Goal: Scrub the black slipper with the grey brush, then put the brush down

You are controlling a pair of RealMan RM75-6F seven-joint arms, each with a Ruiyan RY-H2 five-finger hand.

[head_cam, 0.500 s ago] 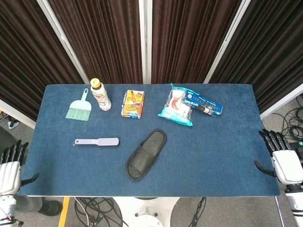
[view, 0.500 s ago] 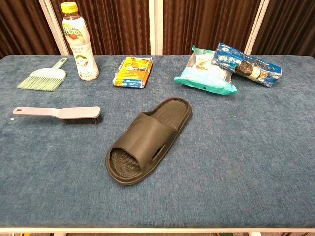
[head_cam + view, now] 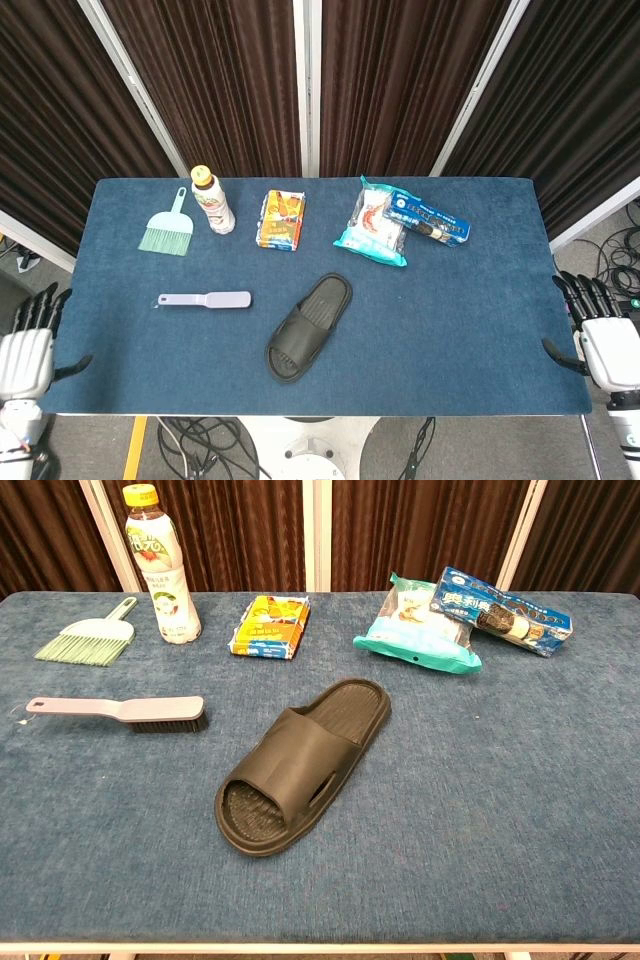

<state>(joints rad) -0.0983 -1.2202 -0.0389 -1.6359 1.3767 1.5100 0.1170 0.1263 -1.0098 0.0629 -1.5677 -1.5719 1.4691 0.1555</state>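
The black slipper [image 3: 309, 327] lies sole down near the middle of the blue table, toe toward the front left; it shows larger in the chest view [image 3: 300, 765]. The grey brush [image 3: 205, 299] lies flat to its left, bristles down, handle pointing left, also seen in the chest view [image 3: 125, 713]. My left hand [image 3: 28, 345] hangs off the table's left edge with fingers spread, holding nothing. My right hand [image 3: 600, 338] hangs off the right edge, fingers apart and empty. Neither hand shows in the chest view.
Along the back stand a green hand broom [image 3: 167, 230], a drink bottle [image 3: 212, 200], a yellow snack pack [image 3: 282, 220], a teal bag [image 3: 374, 232] and a blue packet [image 3: 426, 221]. The table's [image 3: 460, 340] front edge runs just below the slipper.
Both hands have shifted slightly: the left a little to the right, the right slightly higher. The slipper and brush have not moved.
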